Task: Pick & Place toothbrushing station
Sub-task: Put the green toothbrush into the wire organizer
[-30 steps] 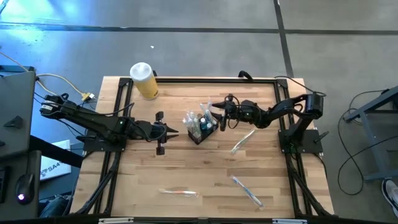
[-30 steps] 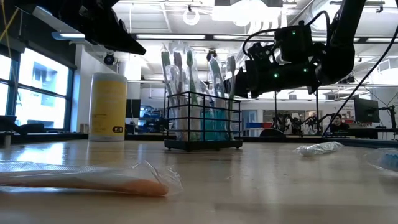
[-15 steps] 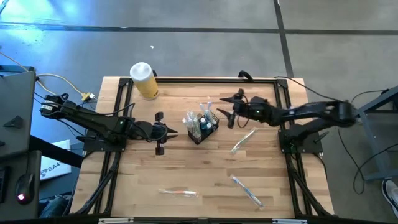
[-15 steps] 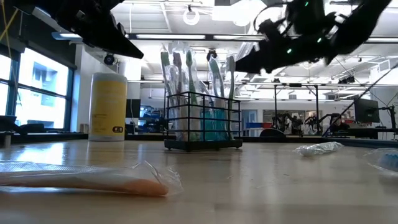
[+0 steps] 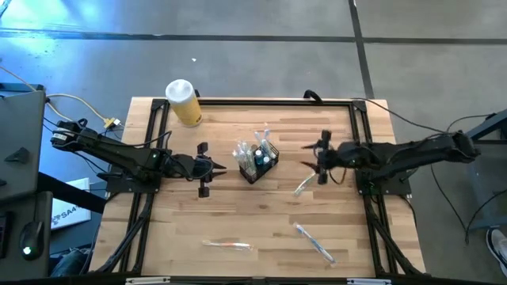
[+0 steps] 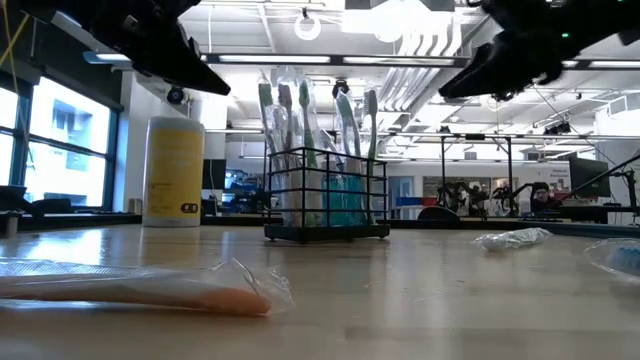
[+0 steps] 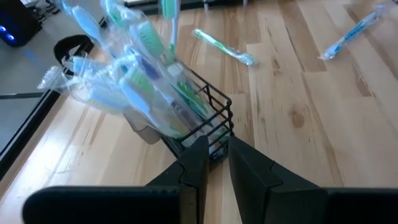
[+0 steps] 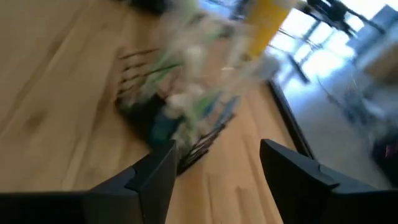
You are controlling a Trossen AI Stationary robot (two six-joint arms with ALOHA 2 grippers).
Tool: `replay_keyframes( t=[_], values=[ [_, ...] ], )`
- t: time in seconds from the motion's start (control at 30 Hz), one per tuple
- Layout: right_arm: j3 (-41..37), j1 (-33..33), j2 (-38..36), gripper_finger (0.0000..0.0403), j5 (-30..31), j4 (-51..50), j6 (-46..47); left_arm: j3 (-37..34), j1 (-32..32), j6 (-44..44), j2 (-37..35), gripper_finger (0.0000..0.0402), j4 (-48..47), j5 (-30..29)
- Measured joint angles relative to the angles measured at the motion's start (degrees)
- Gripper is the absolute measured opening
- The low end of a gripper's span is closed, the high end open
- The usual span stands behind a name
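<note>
At mid-table stands your toothbrushing station (image 5: 256, 161) (already bristling with wrapped brushes). Right of it your right gripper (image 5: 319, 157) hovers, fingers apart and empty; the left gripper (image 5: 214, 170) waits left, fingers nearly together. Likely next: fetch the wrapped toothbrush (image 5: 308, 180) beneath.

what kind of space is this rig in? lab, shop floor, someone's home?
Looks like a robotics lab or open workshop, not a home. The low view shows exposed ceiling ducts and strip lights, with more metal-framed benches behind. The high view shows a bare concrete floor around the wooden table.

yellow jar (image 5: 183, 103), loose wrapped toothbrushes (image 5: 314, 241)
</note>
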Motion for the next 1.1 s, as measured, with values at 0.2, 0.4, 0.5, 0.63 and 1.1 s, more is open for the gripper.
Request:
replay_keyframes(
  t=[0.2, 0.4, 0.5, 0.63, 1.1],
  values=[
    [2.1, 9.1, 0.8, 0.0223, 6.5, -3.7, -10.9, 0.0, 0.0, 0.2, 0.0, 0.0058, 2.1, 0.0],
    [5.3, 12.0, 5.7, 0.0223, 10.9, -15.7, -2.1, 0.0, 0.0, 1.8, 0.0, 0.0058, 3.6, 0.0],
    [5.7, 11.5, 9.2, 0.0223, 5.9, -19.5, 4.7, 0.0, 0.0, 1.8, 0.0, 0.0058, 3.6, -0.1],
    [5.8, 10.1, 13.8, 0.0223, -0.4, -19.1, 9.0, 0.0, 0.0, 1.7, 0.0, 0.0058, 3.6, -0.1],
    [5.8, 3.4, 34.5, 0.0223, -15.9, -17.5, 11.2, 0.0, 0.0, 3.1, 0.0, 0.0058, 4.8, -0.2]
  ],
)
